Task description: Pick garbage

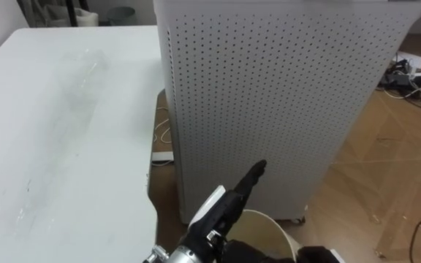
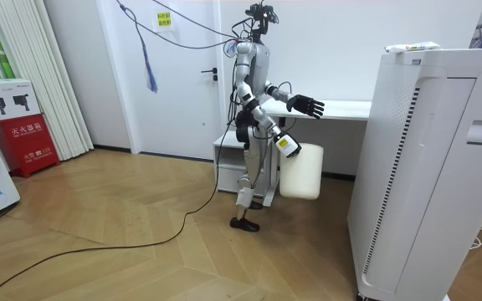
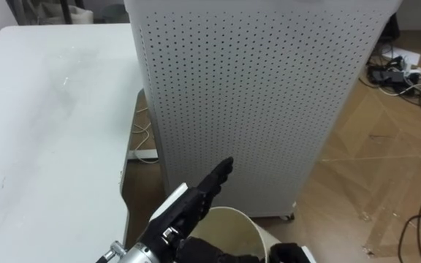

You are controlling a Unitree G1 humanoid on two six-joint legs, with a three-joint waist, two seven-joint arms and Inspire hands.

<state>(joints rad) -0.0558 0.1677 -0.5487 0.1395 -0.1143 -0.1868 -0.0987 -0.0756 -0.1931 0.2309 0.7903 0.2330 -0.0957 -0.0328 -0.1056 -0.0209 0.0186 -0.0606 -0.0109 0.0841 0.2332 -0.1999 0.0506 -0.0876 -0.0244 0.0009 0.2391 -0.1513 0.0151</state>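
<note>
A faint clear plastic piece (image 1: 86,67) lies on the white table (image 1: 42,161) towards its far side. My left hand (image 1: 225,208) reaches forward at the table's right edge, open, fingers straight and holding nothing, well short of the plastic. A cream-white bin (image 1: 269,228) hangs low beside me. My right hand (image 1: 319,256) grips the bin's rim at the bottom of the view. In the room view I stand at the table's end with the left hand (image 2: 306,105) stretched out beside it and the bin (image 2: 301,171) at my side.
A tall white perforated appliance (image 1: 269,95) stands right of the table, close in front of me. Cables and a power strip (image 1: 404,73) lie on the wooden floor at the far right. A narrow gap separates table and appliance.
</note>
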